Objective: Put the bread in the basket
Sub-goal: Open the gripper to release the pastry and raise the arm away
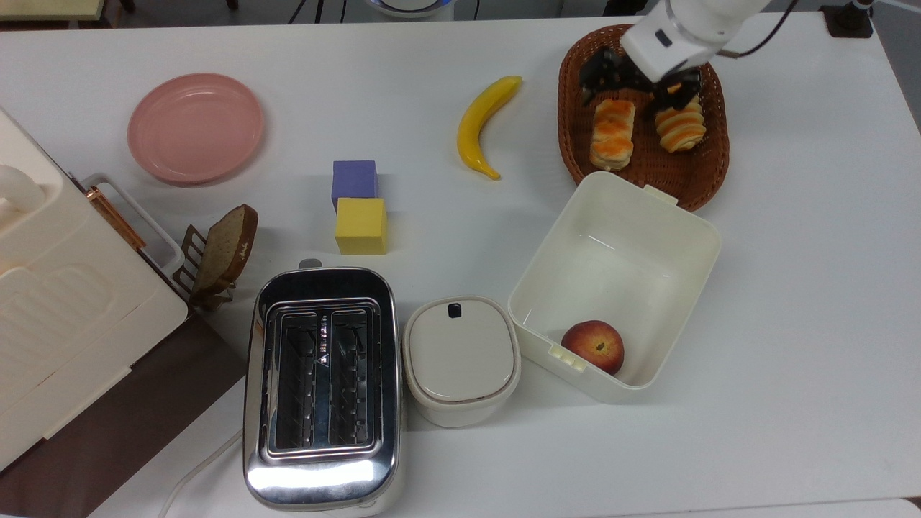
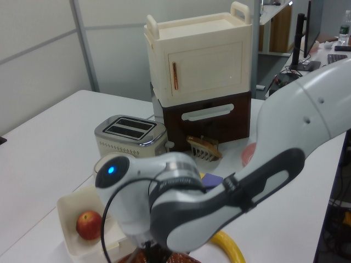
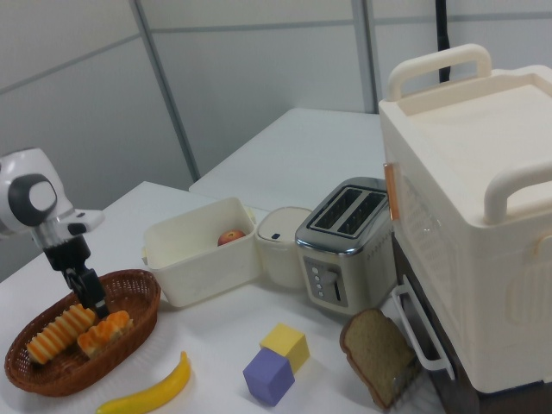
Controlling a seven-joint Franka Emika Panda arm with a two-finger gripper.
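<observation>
Cream plastic makes up the biggest thing here, the handled cabinet (image 3: 470,224) on its dark brown base, seen whole in the left view and cut off at the top view's left edge. The white arm (image 2: 219,181) fills the front of the left view, hiding most of the table (image 1: 791,288) behind it. The chrome toaster (image 1: 321,385) stands beside a lidded cream pot (image 1: 461,360), and next to that the cream square box (image 1: 615,280) holds an apple (image 1: 593,346); the left view catches that apple (image 2: 89,225) too. The brown wicker basket (image 1: 579,147) sits at the top view's upper right. In it lie the spiral-striped roll (image 1: 678,126) and the bread (image 1: 611,134), side by side, the bread nearer the top view's left. The gripper (image 1: 638,85) hangs just above them with its fingers spread apart, holding nothing; the right view shows the gripper (image 3: 86,291) over the basket's far end. Smaller things: a pink plate (image 1: 195,127), a toast slice (image 1: 229,248) in a rack, a banana (image 1: 484,124), a purple block (image 1: 354,181) touching a yellow block (image 1: 360,226).
</observation>
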